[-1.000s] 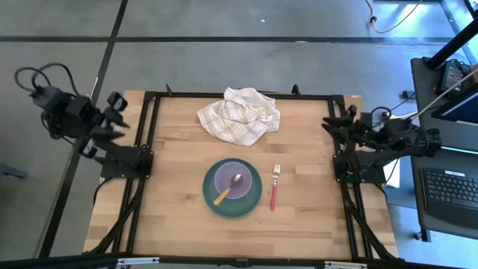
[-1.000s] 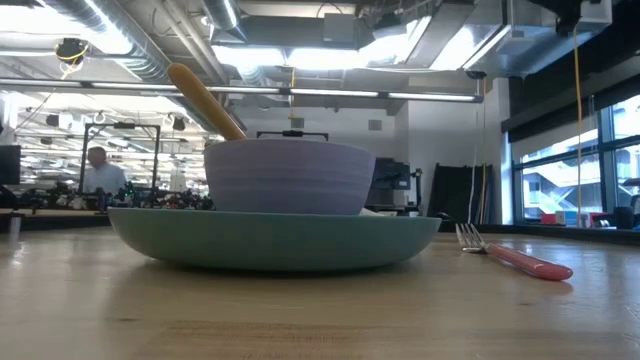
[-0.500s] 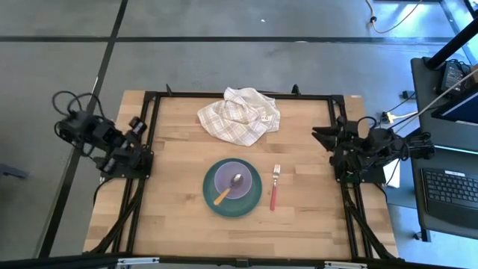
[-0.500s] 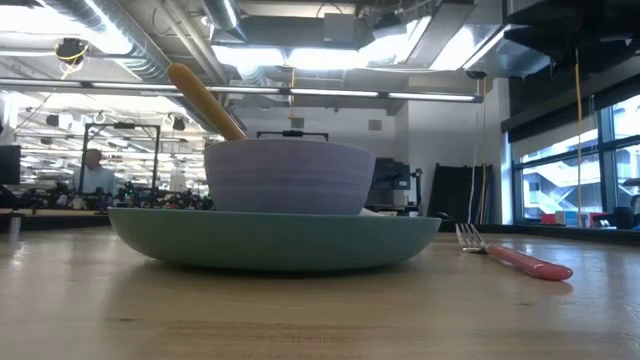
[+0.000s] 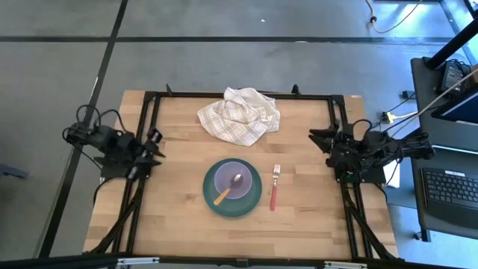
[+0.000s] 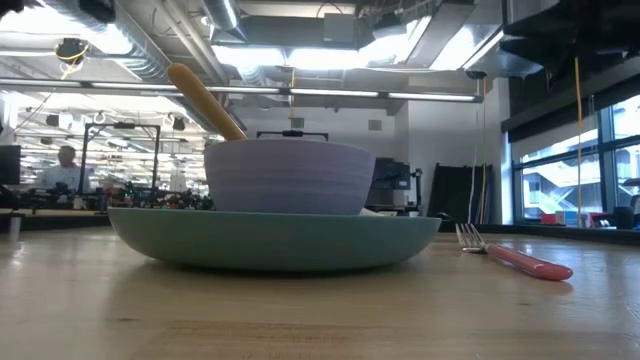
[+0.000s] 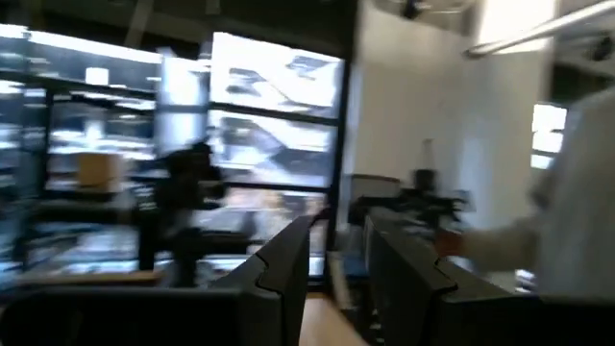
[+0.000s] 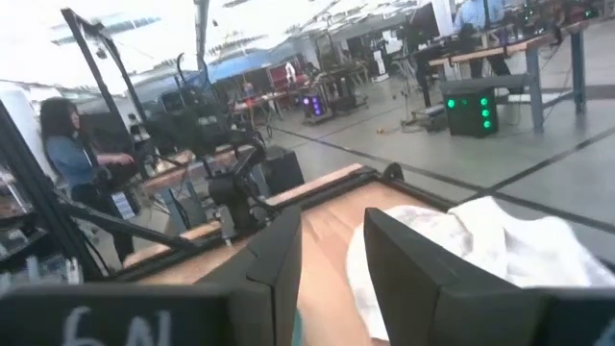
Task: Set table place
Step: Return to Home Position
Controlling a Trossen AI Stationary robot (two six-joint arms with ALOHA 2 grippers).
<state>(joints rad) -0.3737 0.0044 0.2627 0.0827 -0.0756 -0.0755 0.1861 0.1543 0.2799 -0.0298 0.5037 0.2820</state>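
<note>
Since plate [image 5: 255,201], bowl [image 5: 243,174] on it, spoon [image 5: 226,192] inside and fork [image 5: 273,191] alongside lie mid-frame, step judged: homing. At sides of the surface [image 5: 179,153], left claw [image 5: 154,143] and right claw [image 5: 317,140], slightly spread, empty; next, park arms.

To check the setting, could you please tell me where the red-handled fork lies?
In the high view, the red-handled metal fork lies on the wooden table just right of the large teal plate, apart from it.
</note>
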